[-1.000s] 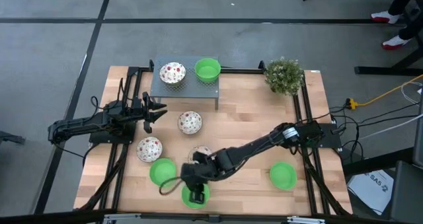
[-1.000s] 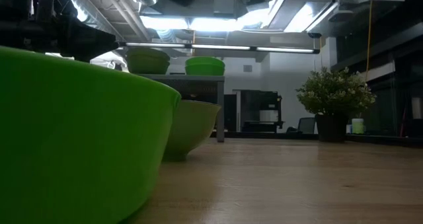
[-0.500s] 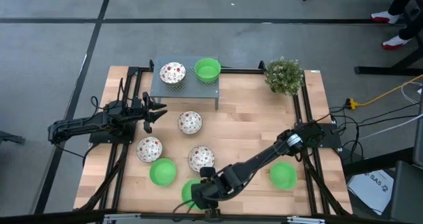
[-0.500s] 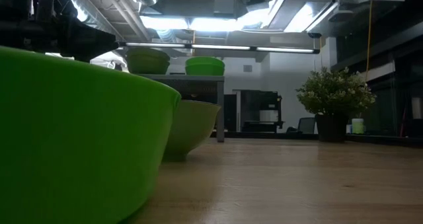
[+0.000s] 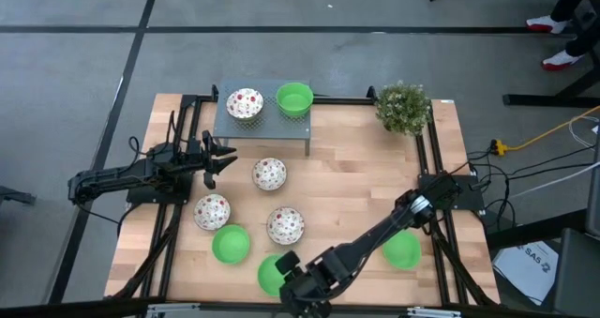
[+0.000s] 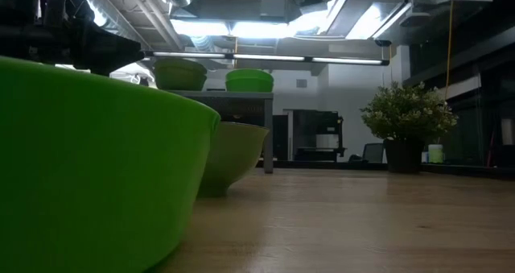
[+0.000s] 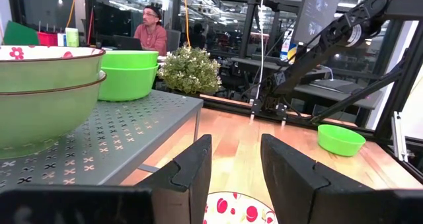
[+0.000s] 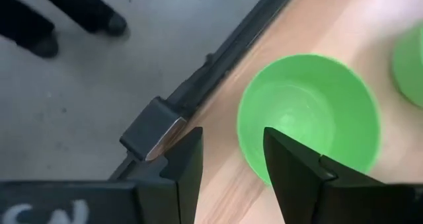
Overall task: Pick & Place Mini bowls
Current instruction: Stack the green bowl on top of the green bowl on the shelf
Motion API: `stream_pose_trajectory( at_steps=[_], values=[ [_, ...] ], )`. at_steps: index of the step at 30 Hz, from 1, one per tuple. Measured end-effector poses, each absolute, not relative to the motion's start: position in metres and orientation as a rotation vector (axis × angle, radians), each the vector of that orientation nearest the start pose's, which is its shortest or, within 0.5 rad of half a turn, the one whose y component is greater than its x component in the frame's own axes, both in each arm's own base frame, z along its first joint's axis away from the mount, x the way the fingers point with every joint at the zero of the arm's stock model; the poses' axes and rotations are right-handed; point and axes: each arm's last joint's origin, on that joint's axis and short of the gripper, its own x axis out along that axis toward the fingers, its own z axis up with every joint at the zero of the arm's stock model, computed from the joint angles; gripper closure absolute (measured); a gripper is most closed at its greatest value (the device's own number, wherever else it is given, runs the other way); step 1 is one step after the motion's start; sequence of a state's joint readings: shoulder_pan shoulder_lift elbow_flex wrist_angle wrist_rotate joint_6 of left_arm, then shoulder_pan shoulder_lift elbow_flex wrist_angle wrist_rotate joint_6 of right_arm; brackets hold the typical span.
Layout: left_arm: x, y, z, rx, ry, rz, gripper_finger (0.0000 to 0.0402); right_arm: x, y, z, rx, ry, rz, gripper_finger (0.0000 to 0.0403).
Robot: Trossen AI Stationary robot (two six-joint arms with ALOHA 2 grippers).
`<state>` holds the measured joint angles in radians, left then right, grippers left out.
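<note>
Three green mini bowls sit on the table (image 5: 366, 168): one by the near edge (image 5: 270, 273), one (image 5: 230, 244) left of it, one (image 5: 401, 249) at right. Three speckled bowls (image 5: 285, 225) (image 5: 212, 210) (image 5: 269, 174) stand mid-table. A grey shelf (image 5: 262, 126) carries stacked speckled bowls (image 7: 46, 59) and stacked green bowls (image 7: 129, 72). My right gripper (image 8: 228, 151) hangs open over the near edge, beside the near green bowl (image 8: 307, 118). My left gripper (image 7: 234, 158) waits open at the table's left, above a speckled bowl (image 7: 238, 207).
A bushy potted plant (image 5: 403, 107) stands at the far right corner. The black table frame (image 8: 155, 125) and floor lie below my right gripper. Shoes (image 8: 39, 26) show on the floor, and a person (image 7: 152, 36) sits in the room behind. Bare wood lies right of centre.
My right gripper has drawn back from above the near green bowl toward the table's near edge and slightly right. The bowl stays where it was, and the speckled bowl that the arm covered now shows.
</note>
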<state>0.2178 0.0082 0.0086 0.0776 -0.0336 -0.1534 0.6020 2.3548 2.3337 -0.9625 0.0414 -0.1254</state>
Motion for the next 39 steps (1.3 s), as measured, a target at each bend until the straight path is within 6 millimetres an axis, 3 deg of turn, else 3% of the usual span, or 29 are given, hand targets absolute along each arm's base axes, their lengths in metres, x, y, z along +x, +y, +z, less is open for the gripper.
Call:
stream_pose_trajectory(
  at_steps=[20, 25, 31, 39],
  values=[
    [0.095, 0.022, 0.173, -0.145, -0.097, 0.245, 0.0276, 0.441, 0.297, 0.182, -0.567, 0.994, 0.545, 0.0245],
    [0.095, 0.022, 0.173, -0.145, -0.097, 0.244, 0.0276, 0.442, 0.296, 0.181, -0.507, 1.009, 0.505, 0.0284],
    [0.095, 0.022, 0.173, -0.145, -0.097, 0.245, 0.0276, 0.441, 0.297, 0.18, -0.48, 1.026, 0.51, 0.0389],
    [0.095, 0.022, 0.173, -0.145, -0.097, 0.245, 0.0276, 0.44, 0.298, 0.189, -0.35, 1.046, 0.538, 0.0396]
  ],
)
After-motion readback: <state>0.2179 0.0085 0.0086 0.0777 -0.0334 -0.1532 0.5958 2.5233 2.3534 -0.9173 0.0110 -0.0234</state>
